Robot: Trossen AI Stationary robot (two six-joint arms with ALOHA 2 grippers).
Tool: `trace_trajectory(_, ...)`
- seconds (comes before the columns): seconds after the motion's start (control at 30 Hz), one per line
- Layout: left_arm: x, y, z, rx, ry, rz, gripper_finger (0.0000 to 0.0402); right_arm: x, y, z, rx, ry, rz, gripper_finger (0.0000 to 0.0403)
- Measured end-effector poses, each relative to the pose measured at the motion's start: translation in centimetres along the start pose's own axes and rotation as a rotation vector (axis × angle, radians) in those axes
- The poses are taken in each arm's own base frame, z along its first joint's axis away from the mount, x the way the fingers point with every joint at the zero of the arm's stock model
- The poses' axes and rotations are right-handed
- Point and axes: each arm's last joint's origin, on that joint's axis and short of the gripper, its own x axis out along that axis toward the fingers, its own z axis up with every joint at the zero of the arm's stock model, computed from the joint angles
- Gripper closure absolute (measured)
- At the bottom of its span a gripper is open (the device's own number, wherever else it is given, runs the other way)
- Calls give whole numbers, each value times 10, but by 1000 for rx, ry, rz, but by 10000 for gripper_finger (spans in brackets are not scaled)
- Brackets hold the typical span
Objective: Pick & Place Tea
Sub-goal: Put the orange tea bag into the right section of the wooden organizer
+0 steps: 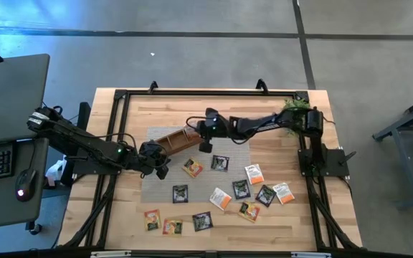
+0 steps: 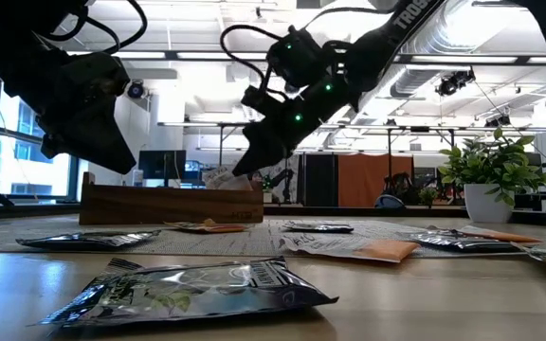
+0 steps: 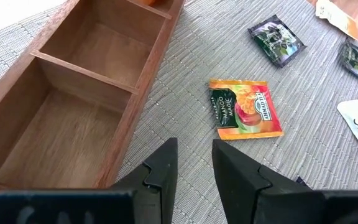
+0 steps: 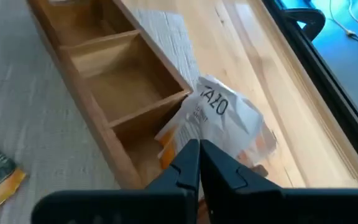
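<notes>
The long wooden tray (image 1: 174, 140) lies aslant on a grey mat (image 1: 192, 183). A crumpled white tea sachet (image 4: 222, 115) stands in the tray's end compartment and sticks out over its rim (image 2: 221, 176). My right gripper (image 4: 199, 149) is shut, with its tips right at that sachet's lower edge, over the tray's right end (image 1: 205, 141). My left gripper (image 3: 194, 155) hovers open and holds nothing. It is over the mat beside the tray's near wall (image 1: 158, 161). A yellow-red sachet (image 3: 244, 109) lies flat just beyond it. Several more sachets (image 1: 242, 190) lie toward the near edge. My right gripper's shut fingertips (image 4: 188, 152) stand against the white sachet's lower edge (image 4: 188, 127), coming slanting down from the table's right. I cannot tell whether they touch it. The sachet leans in the tray's end compartment.
A potted plant (image 1: 296, 111) stands at the far right corner by the right arm's base. The black frame rail (image 1: 206, 93) runs along the table's edges. The tray's other compartments (image 3: 73, 93) show nothing inside.
</notes>
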Motion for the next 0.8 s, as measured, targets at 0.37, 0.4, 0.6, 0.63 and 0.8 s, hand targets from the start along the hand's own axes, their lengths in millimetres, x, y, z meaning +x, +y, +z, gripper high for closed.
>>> trace_trajectory(0.37, 0, 0, 1, 0, -22, 15, 302, 13, -15, -10, 9, 1, -88, 400)
trace_trajectory(0.4, 0, 0, 1, 0, -23, 15, 302, 12, -15, -9, 2, -3, -81, 399)
trace_trajectory(0.6, 0, 0, 1, 1, -20, 14, 302, -11, 3, 15, -44, -59, -35, 400)
trace_trajectory(0.63, 0, 0, 1, 1, -18, 13, 302, -19, 8, 22, -56, -72, -19, 399)
trace_trajectory(0.8, 0, 0, 0, 1, -12, 10, 302, -68, 39, 48, -131, -63, 77, 395)
